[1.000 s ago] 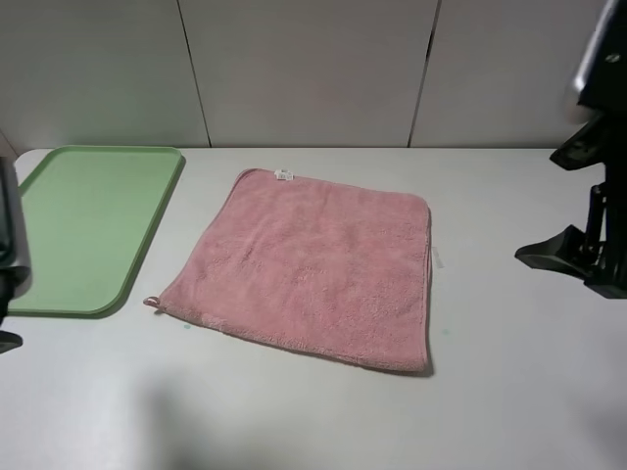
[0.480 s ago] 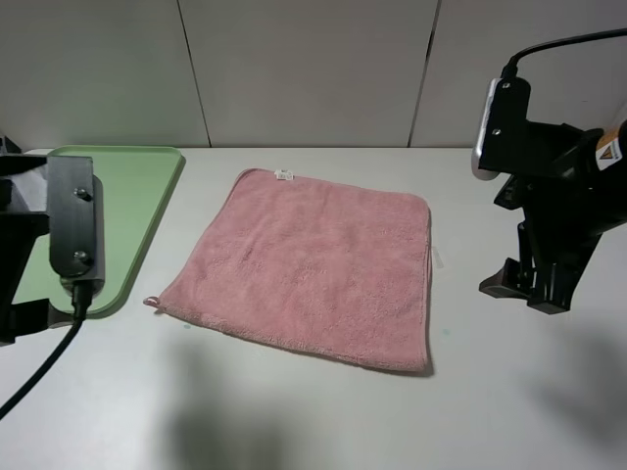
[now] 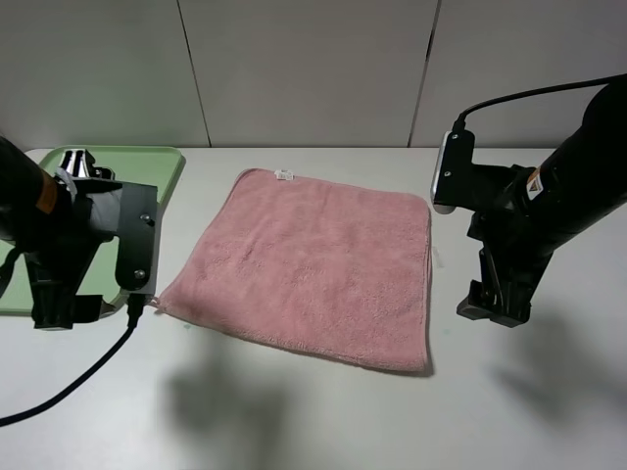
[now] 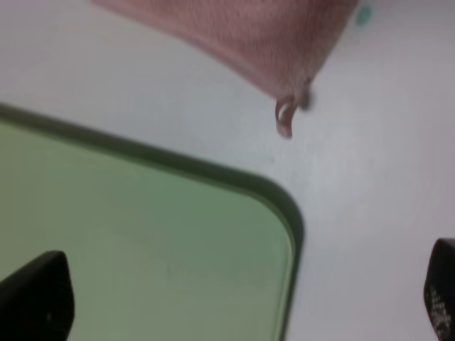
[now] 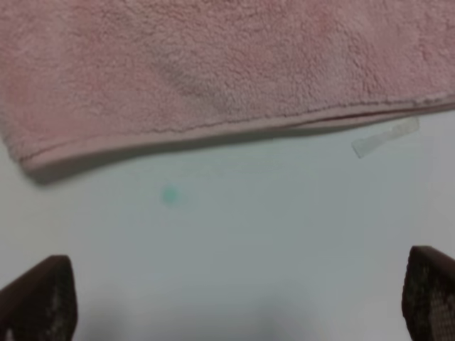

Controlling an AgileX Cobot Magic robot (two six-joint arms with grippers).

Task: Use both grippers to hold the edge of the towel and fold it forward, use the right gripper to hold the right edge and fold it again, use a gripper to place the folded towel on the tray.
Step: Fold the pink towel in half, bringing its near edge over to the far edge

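The pink towel [image 3: 313, 264] lies flat and unfolded in the middle of the table, its white tag [image 3: 283, 175] at the far edge. The light green tray [image 3: 162, 168] sits at the left, partly behind my left arm. My left gripper [image 3: 59, 311] hangs over the tray's near corner, beside the towel's loop [image 4: 286, 117]. In the left wrist view, my left gripper [image 4: 238, 312] stands open over the tray [image 4: 142, 241]. My right gripper [image 3: 493, 305] hangs just right of the towel's right edge [image 3: 429, 284]. In the right wrist view, my right gripper [image 5: 231, 305] is open above bare table beside the hem [image 5: 213, 133].
A small strip of clear tape [image 5: 386, 136] and a teal speck [image 5: 169, 194] lie on the white table [image 3: 323, 421] beside the towel's right edge. A grey panelled wall [image 3: 313, 69] stands behind the table.
Both arms have swung in from the sides and come down toward the towel, the left one to its near left corner, the right one to its right edge. The towel has not moved.
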